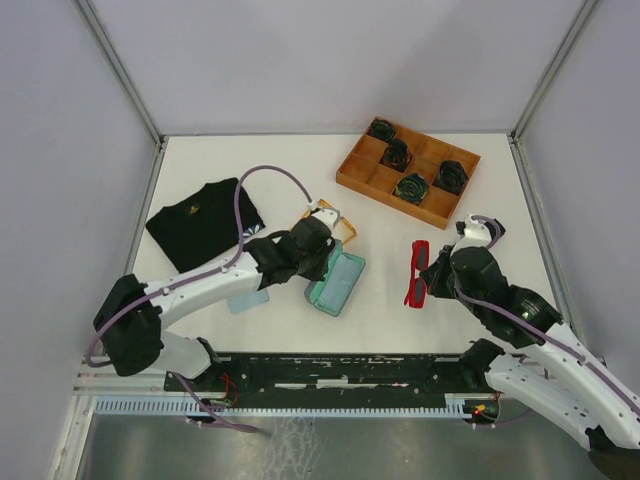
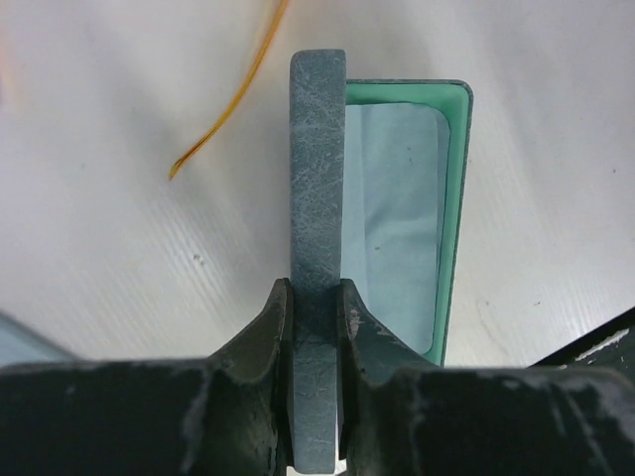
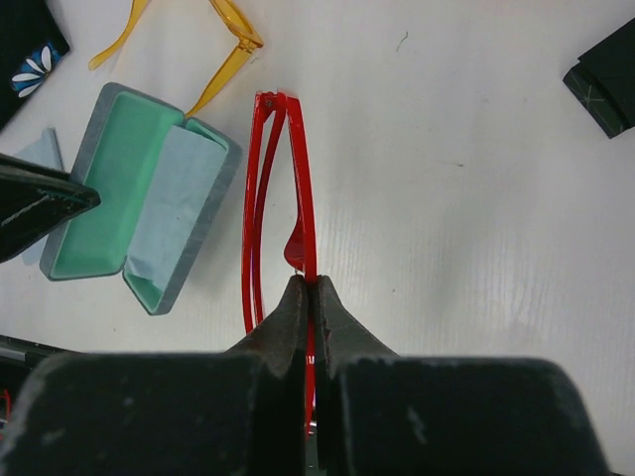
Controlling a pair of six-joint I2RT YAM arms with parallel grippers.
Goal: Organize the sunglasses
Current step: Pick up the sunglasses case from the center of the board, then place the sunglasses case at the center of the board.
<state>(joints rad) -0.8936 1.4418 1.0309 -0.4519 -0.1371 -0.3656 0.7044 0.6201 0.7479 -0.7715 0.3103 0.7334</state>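
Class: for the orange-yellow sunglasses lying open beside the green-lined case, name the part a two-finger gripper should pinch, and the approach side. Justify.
Probably one temple arm of the orange-yellow sunglasses, near its hinge, coming straight down with fingers either side. The arms lie unfolded, flat on the table, thin enough to pinch; the open case crowds that tip.

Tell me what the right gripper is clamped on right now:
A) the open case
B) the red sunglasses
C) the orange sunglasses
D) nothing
B: in the right wrist view, the right gripper has its fingers pinched shut on the thin frame of the red sunglasses.
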